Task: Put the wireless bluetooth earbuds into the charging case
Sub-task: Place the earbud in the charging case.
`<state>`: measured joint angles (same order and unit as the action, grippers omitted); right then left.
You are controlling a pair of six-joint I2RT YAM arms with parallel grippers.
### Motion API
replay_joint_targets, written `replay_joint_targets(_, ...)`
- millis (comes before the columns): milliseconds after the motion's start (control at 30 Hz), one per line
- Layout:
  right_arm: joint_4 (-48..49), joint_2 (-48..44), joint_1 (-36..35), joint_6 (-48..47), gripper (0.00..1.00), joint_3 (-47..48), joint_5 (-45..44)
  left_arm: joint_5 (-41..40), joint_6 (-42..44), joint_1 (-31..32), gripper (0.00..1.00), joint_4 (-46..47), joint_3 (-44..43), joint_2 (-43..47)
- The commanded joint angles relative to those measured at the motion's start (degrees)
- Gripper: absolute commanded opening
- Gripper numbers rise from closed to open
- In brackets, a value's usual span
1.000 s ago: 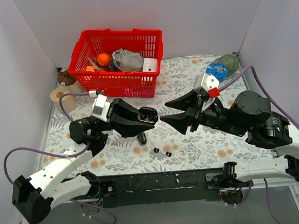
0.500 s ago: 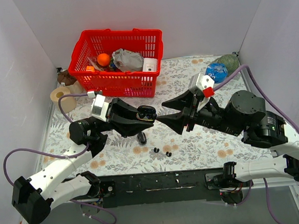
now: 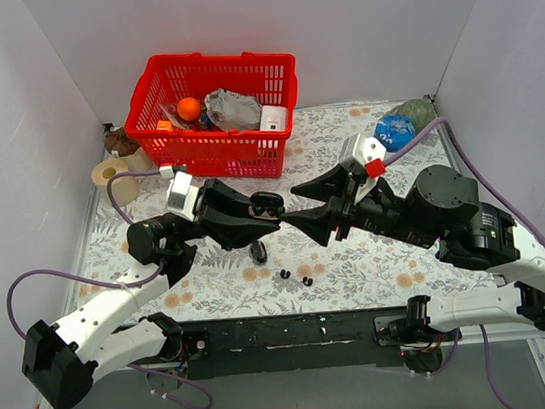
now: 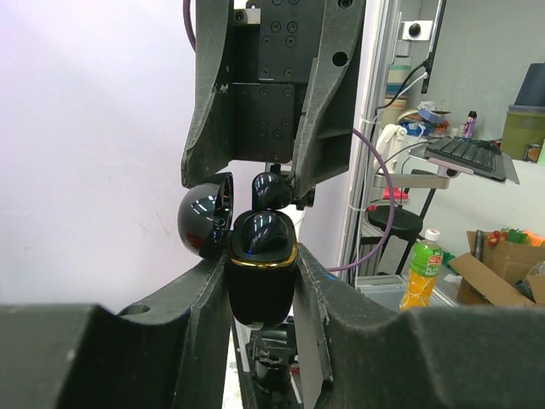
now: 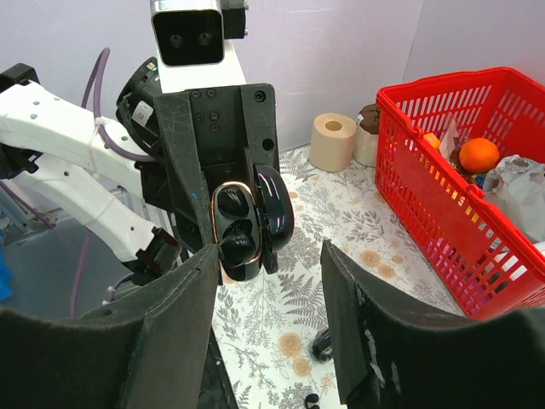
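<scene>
Since a second ago, your right gripper [image 3: 291,205] has advanced from 3 o'clock, and its spread, empty jaws now stand just beside the glossy black, gold-rimmed plastic charging case [image 4: 260,277]. Your left gripper [image 3: 262,215] pinches that case clear of the table, with its hinged lid [image 4: 203,223] open. Both tiny black rounded earbuds [image 3: 284,275] sit in the open case. Finding: this approach brings nothing to insert. You don't have to pick up an earbud first.

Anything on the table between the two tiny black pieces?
No. Top view shows only bare floral cloth between the left piece and right piece.
</scene>
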<state>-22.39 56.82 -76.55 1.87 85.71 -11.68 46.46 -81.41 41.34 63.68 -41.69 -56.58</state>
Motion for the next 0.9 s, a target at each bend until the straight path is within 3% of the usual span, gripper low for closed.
replay_joint_targets(0, 2.79, 1.8, -0.26, 0.68, 0.59, 1.91, -2.2, 0.83, -1.21, 0.14, 0.0, 1.97, 0.3, -0.2)
replay_joint_targets(433, 3.41, 4.0, -0.18, 0.33, 0.61, 3.41, -6.69, 0.39, -1.83, 0.14, 0.0, 2.59, 1.09, -0.02)
replay_joint_targets(600, 5.96, 2.34, -0.17, 0.24, 0.71, 3.41, -2.03, -1.81, 0.28, 0.14, 0.0, -0.75, 1.17, 0.85)
replay_joint_targets(867, 5.43, -1.88, -0.18, -0.02, 0.73, 1.04, -5.27, -3.47, 1.51, 0.14, 0.0, -2.33, 1.61, 1.47)
